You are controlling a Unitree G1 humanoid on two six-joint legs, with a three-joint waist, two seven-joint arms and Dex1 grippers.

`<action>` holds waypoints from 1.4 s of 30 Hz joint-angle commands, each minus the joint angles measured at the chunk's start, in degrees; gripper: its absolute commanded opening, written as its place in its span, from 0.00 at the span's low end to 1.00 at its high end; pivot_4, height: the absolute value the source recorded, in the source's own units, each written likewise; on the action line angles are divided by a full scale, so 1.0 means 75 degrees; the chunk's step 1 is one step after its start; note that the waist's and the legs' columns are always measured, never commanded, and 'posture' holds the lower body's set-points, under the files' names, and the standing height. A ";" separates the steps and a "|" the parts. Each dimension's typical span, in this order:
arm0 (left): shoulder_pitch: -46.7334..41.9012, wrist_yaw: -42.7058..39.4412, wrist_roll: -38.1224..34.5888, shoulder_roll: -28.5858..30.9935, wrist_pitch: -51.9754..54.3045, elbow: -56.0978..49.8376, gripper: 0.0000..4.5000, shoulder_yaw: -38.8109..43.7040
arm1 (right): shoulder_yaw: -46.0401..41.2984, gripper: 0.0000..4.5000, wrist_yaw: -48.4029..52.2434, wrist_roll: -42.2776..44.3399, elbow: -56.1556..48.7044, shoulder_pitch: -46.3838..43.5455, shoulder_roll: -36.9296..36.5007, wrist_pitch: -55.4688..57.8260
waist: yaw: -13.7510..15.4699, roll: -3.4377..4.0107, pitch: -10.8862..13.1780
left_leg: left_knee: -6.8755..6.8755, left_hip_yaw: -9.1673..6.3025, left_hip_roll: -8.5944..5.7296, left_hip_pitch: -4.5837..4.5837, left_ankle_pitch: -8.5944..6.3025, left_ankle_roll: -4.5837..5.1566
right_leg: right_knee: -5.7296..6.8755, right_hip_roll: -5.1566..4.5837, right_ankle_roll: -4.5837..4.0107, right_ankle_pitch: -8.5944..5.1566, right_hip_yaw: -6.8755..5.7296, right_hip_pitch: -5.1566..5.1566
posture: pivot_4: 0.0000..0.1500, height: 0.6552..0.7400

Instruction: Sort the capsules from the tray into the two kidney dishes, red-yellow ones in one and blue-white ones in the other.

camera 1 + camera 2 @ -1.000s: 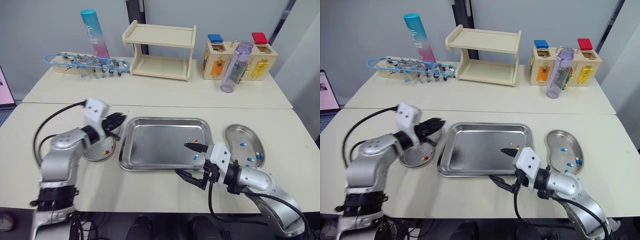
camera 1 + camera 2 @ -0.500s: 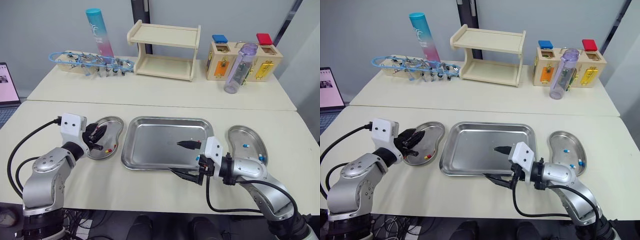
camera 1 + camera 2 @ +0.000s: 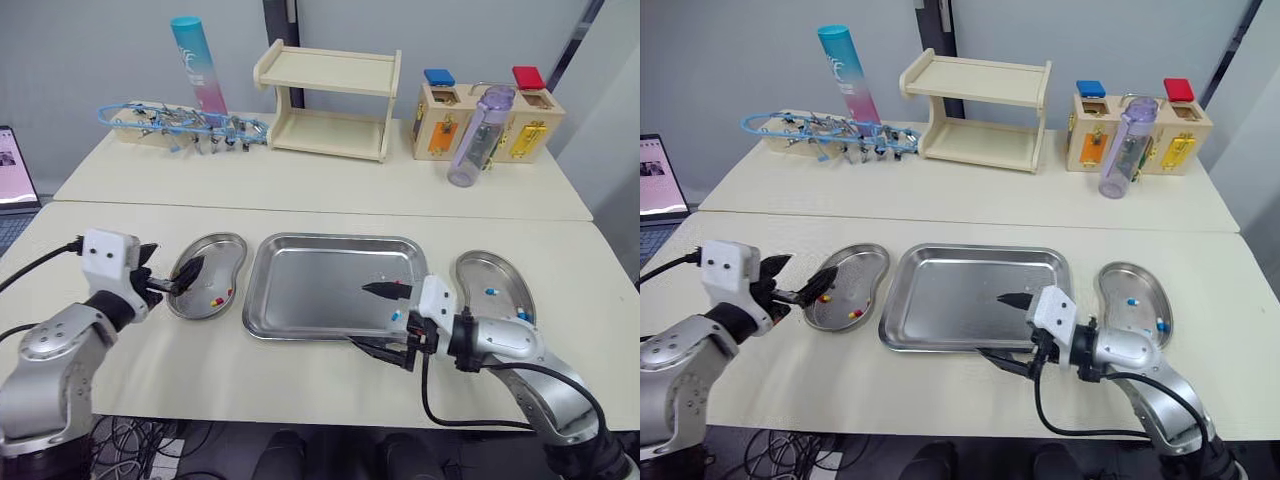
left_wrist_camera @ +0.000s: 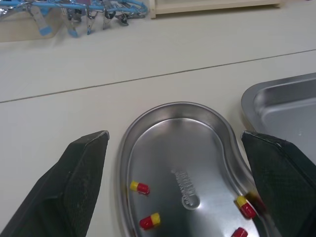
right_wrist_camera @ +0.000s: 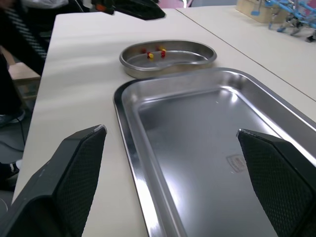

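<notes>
A blue-white capsule point(image 3: 395, 315) lies in the tray's point(image 3: 310, 290) right front corner, just beside the right gripper point(image 3: 373, 318) (fingers spread wide), clearly the nearer arm.

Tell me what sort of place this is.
Most likely a robotics test bench, not a real clinic: plain tables carry a steel tray and kidney dishes holding capsules, alongside unrelated practice props such as a wooden latch box and a small wooden shelf.
</notes>
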 commanded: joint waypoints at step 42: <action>0.4721 -0.5298 -0.1025 0.1345 -0.3803 0.0513 0.98 0.0777 | -0.5207 1.00 0.3713 -0.0910 0.6224 0.2125 -0.4423 -0.3817 | -0.0184 0.0043 0.0025 | -0.0035 0.0073 0.0021 0.0018 -0.0011 0.0013 | -0.0011 -0.0005 -0.0013 -0.0008 0.0032 0.0002 | 1.00 1.00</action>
